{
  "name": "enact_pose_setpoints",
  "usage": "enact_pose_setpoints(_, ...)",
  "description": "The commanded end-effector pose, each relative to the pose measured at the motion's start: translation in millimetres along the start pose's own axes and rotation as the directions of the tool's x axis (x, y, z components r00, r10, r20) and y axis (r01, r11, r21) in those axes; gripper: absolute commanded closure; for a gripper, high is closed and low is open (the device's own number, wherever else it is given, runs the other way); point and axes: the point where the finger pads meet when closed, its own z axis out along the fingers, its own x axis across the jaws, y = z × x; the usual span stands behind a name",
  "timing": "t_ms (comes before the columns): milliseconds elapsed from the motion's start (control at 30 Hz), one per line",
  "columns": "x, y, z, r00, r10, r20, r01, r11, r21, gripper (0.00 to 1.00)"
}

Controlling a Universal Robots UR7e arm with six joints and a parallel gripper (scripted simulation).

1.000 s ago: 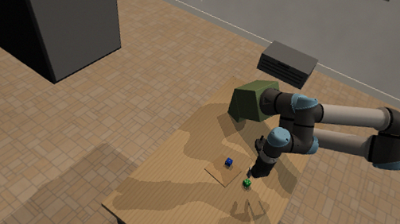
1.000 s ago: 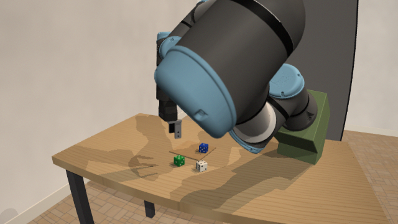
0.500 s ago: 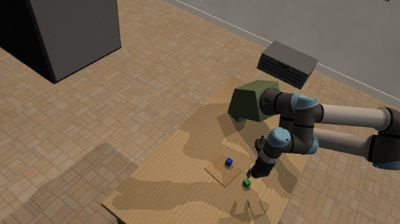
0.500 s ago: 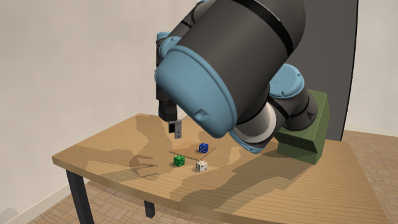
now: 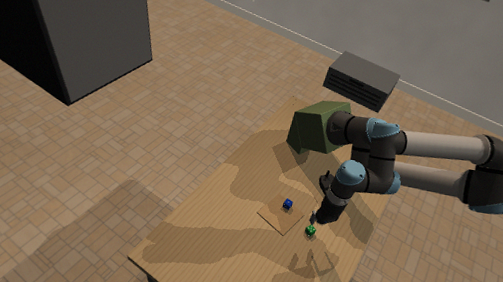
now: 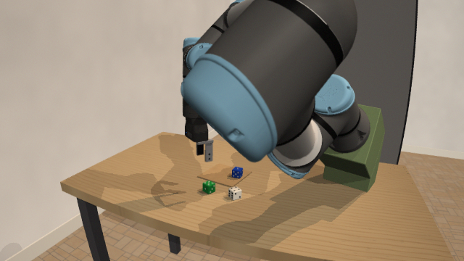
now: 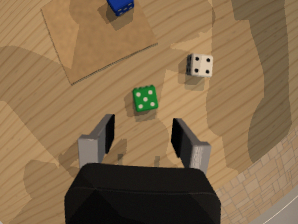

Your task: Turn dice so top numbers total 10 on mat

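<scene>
A thin brown mat (image 5: 276, 219) (image 6: 217, 172) (image 7: 76, 32) lies flat on the wooden table (image 5: 223, 258) (image 6: 326, 221). A green die (image 5: 310, 230) (image 6: 209, 187) (image 7: 145, 99) and a white die (image 6: 235, 193) (image 7: 200, 64) lie on the bare table beside the mat, each with several pips on top. The arm hides the white die in the top view. My gripper (image 5: 313, 218) (image 6: 204, 154) (image 7: 143, 128) is open and empty, above the table just short of the green die.
An olive green box (image 5: 315, 123) (image 6: 362, 159) stands at the far end of the table by the arm's base. The table's edge runs close behind the gripper in the wrist view. A dark cabinet (image 5: 75, 7) and a grey unit (image 5: 362, 80) stand on the floor.
</scene>
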Motion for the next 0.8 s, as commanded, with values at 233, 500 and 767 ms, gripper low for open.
enact_pose_setpoints(233, -3.1, -5.7, 3.8, 0.962, -0.273, 0.0, 0.273, 0.962, -0.001, 0.0)
enact_pose_setpoints(500, -4.9, -8.8, 7.1, 0.879, -0.476, 0.0, 0.476, 0.879, -0.001, 0.0)
enact_pose_setpoints(767, -6.2, -10.8, 10.2, 0.762, -0.647, 0.001, 0.647, 0.762, -0.001, 0.0)
